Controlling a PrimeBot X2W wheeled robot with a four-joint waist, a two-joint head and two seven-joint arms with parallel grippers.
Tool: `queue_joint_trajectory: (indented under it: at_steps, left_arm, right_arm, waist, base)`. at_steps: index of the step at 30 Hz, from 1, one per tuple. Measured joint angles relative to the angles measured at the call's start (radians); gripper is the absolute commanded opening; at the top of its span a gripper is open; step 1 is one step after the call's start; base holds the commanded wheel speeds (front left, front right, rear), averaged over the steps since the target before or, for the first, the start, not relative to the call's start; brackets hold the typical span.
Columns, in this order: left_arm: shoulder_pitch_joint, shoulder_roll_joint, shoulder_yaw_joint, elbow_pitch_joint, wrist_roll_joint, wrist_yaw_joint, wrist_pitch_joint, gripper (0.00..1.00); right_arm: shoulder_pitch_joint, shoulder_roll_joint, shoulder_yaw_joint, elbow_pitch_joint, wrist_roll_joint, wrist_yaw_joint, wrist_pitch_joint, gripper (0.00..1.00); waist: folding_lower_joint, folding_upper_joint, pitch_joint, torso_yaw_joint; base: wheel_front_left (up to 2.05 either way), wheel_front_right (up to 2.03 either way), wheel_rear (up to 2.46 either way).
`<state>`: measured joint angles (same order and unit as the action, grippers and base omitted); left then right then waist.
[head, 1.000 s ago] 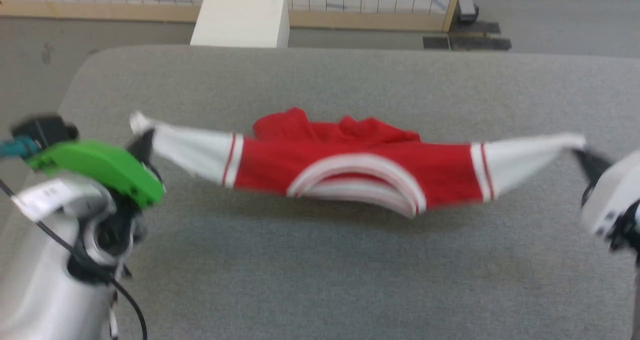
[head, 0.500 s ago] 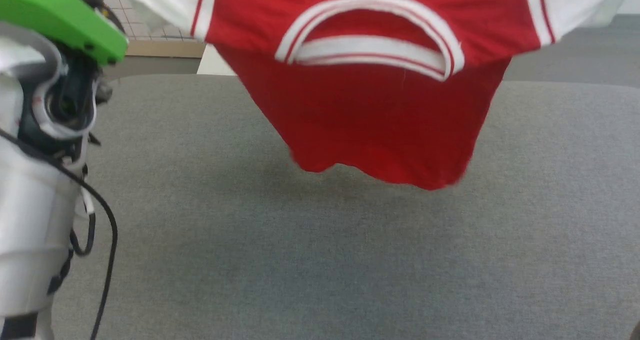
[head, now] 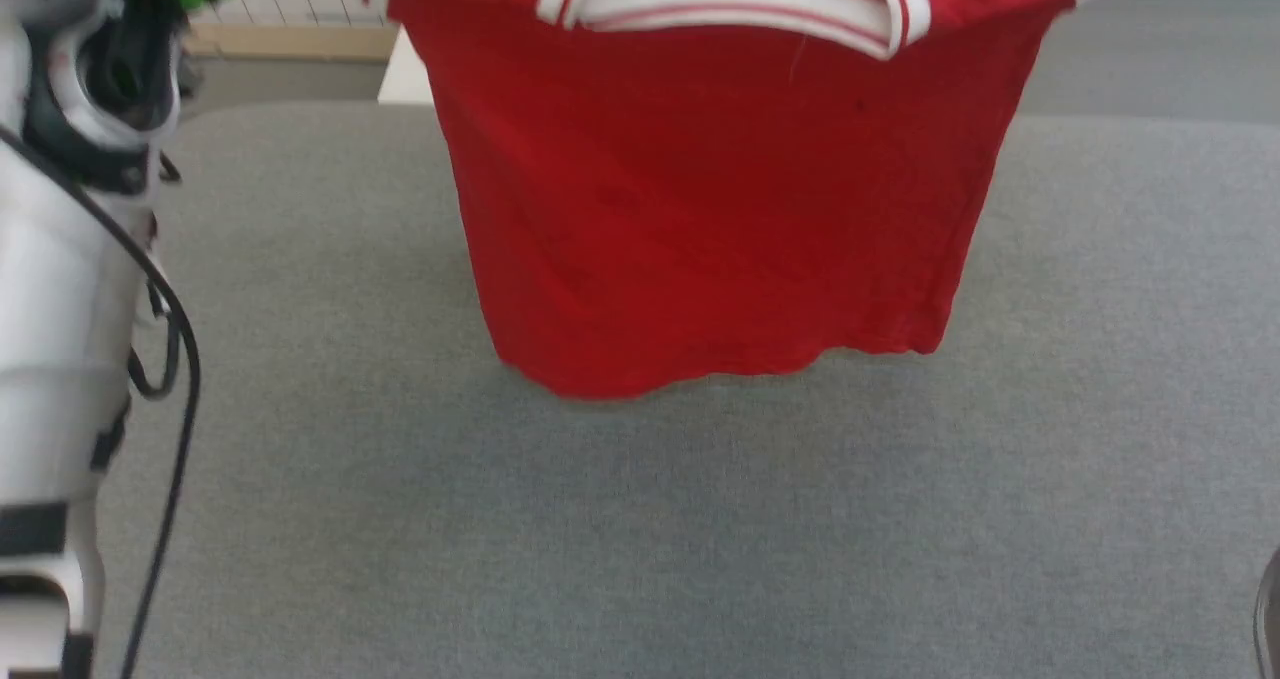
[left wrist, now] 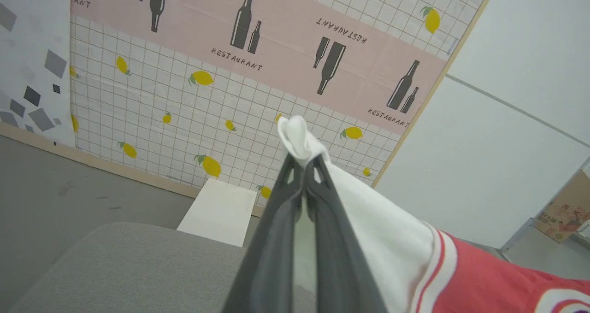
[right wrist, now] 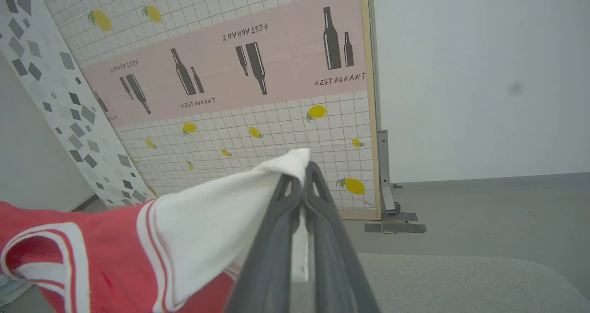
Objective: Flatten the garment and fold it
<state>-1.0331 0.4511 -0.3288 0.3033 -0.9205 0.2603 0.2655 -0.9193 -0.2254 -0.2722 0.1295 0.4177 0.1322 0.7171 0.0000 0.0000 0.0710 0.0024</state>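
Note:
The garment (head: 710,199) hangs in the air above the grey table (head: 640,539), red body down, white-striped collar at the top edge of the head view. Its hem hovers well clear of the table surface. In the left wrist view my left gripper (left wrist: 303,163) is shut on the tip of one white sleeve (left wrist: 368,211). The right wrist view has my right gripper (right wrist: 302,170) shut on the tip of the other white sleeve (right wrist: 216,211). The shirt is stretched between the two grippers, with no lettering on the side facing the head camera.
My left arm (head: 70,259) with its black cable stands at the head view's left edge. A white box (left wrist: 219,211) sits on the floor beyond the table's far edge. A patterned partition wall (right wrist: 230,96) rises behind it.
Both grippers have raised the garment from lower over the table until it hangs full length. The head view has shifted as well.

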Motion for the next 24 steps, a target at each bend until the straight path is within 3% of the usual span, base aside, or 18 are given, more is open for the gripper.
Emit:
queue_joint_trajectory:
  at_steps: [14,24]
  left_arm:
    - [-0.463,-0.007,-0.011,0.151,0.115,0.002,-0.038,0.00]
    - [-0.604,-0.008,-0.008,0.201,0.156,-0.010,-0.142,0.00]
  right_arm:
    - [-0.533,0.055,-0.091,0.236,-0.238,0.000,-0.102,0.00]
    - [-0.750,0.083,-0.138,0.364,-0.338,0.000,-0.212,0.00]
  waist:
    - [0.0001,0.0000,0.267,-0.011]
    - [0.0003,0.0000,0.487,-0.018]
  base:
    - [0.00,0.00,0.00]
    - [0.00,0.00,0.00]
